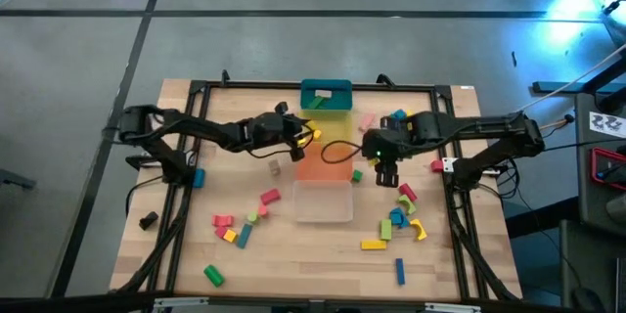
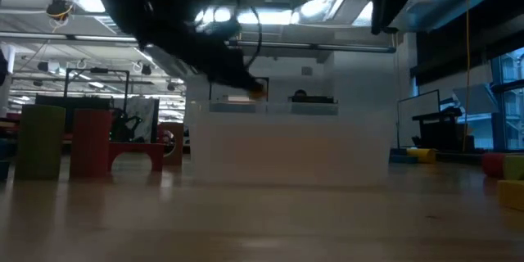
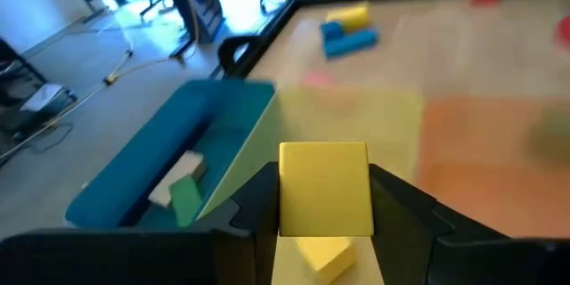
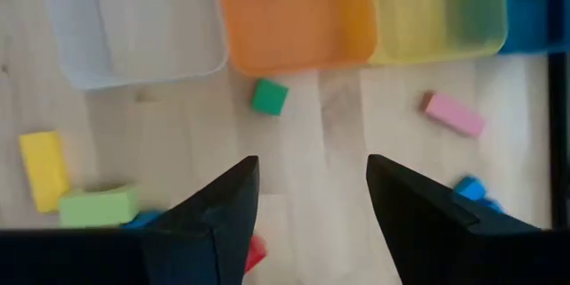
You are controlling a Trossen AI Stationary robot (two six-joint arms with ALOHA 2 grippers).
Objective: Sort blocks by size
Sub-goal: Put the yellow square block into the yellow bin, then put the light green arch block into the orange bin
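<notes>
Yellow block (image 3: 324, 187) sits between left end effector (image 3: 322, 218) fingers.

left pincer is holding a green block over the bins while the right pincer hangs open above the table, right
Not quite: the block in the left pincer is yellow, not green, as the left wrist view shows. It is over the bins, and the right pincer does hang open above the table.

The left arm reaches in from the left, its left gripper (image 1: 311, 135) raised, jaws pressed on a yellow block (image 3: 325, 187). The right arm reaches in opposite, right gripper (image 1: 387, 178) pointing down, jaws parted and empty.
</notes>
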